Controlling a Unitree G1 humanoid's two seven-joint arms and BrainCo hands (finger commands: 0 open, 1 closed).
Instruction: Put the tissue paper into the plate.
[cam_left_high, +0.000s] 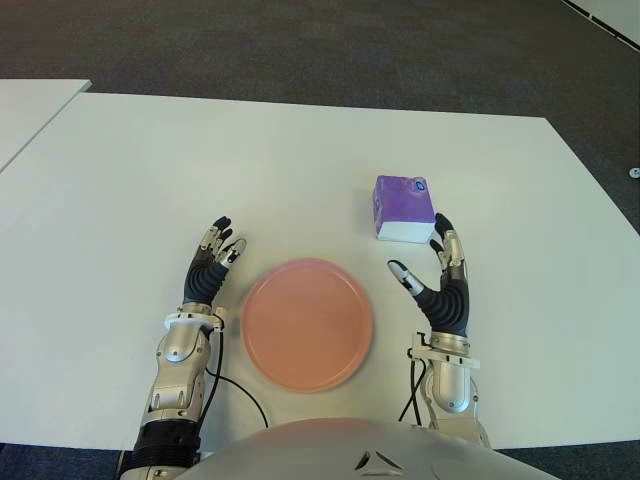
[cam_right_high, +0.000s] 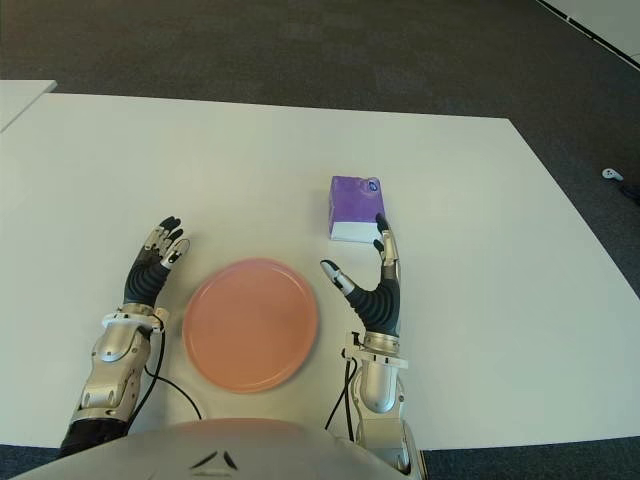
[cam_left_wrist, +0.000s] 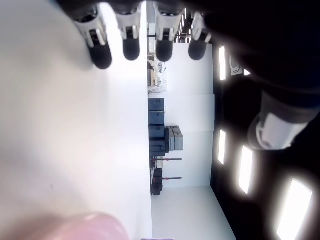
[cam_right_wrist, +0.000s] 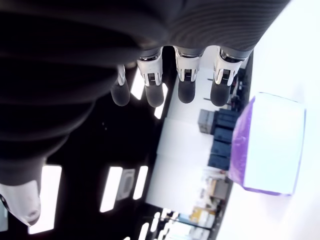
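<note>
With its fingers spread and empty, the right hand (cam_left_high: 443, 283) sits right of centre in the frame, just below the purple tissue pack (cam_left_high: 403, 208). It should reach up, wrap the pack's sides squarely, then carry it down-left to the pink plate (cam_left_high: 306, 323). At lower left, the left hand (cam_left_high: 211, 267) shows open beside the plate.

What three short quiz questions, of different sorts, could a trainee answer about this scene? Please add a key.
1. True or false: the purple tissue pack already lies in the pink plate.
2. Which hand is nearer the pack? A) left hand B) right hand
3. Fill in: both hands are ____ and hold nothing.

Key: 1 false, it stands on the white table beyond the plate; 2 B; 3 open.
</note>
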